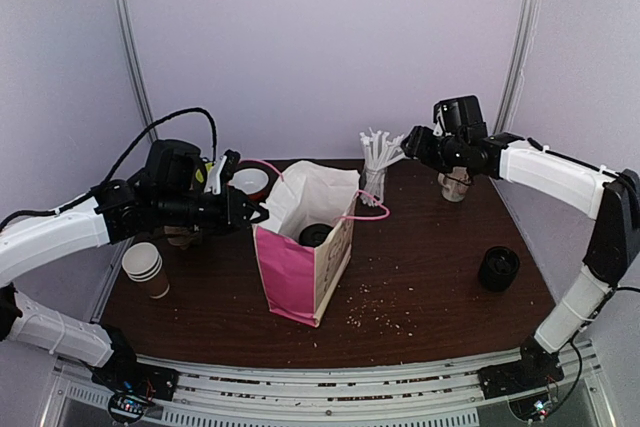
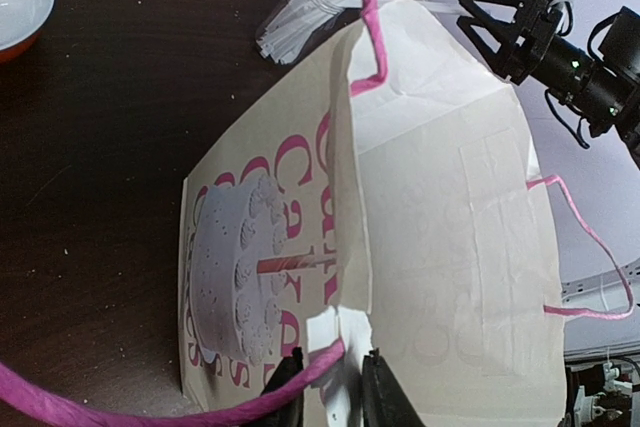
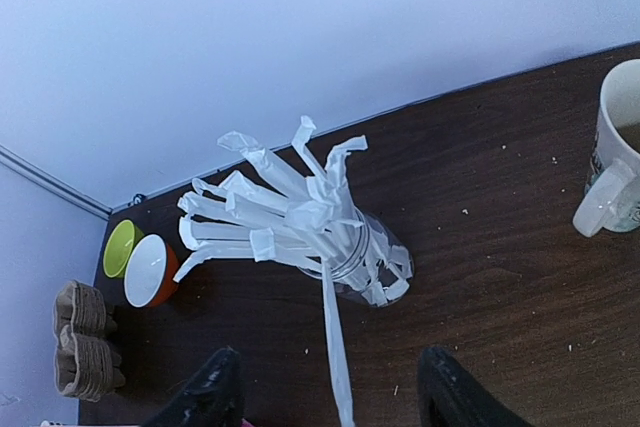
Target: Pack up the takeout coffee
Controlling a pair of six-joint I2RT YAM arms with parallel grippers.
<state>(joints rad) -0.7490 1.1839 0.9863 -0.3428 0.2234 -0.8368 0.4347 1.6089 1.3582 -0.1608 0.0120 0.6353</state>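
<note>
Top external view has the pink-and-white paper gift bag (image 1: 300, 267) standing upright in the middle of the dark wooden tabletop (image 1: 430, 287), its mouth open upward. Down inside it sits a round black lid. I judge this to be the takeout coffee (image 1: 316, 235), the small brown paper cup with its black plastic cap, already lodged in the bag.

The left gripper (image 1: 247, 210) is clamped on the bag's rim at the side nearest its own arm, and the left wrist view suggests why. Its fingers (image 2: 384, 394) pinch the folded paper corner together with the pink cord handle (image 2: 366, 7). That probably holds the mouth spread and stops the light bag from tipping while things go in.

The right gripper (image 1: 408, 142) hangs at the back of the tabletop, just beside the clear glass jar of white paper-wrapped straws (image 1: 375, 162). In the right wrist view its fingers (image 3: 212, 392) stand well apart. One long straw (image 3: 335, 347) leans out of the jar toward the gap between them, and nothing is gripped. A straw to go with the drink looks like the likely next pick.

The white ceramic mug (image 3: 612, 172), the squat black cylinder (image 1: 498, 268) and the stack of lidless brown paper cups (image 1: 146, 269) all stand well apart from the bag, the mug close by the right gripper.
</note>
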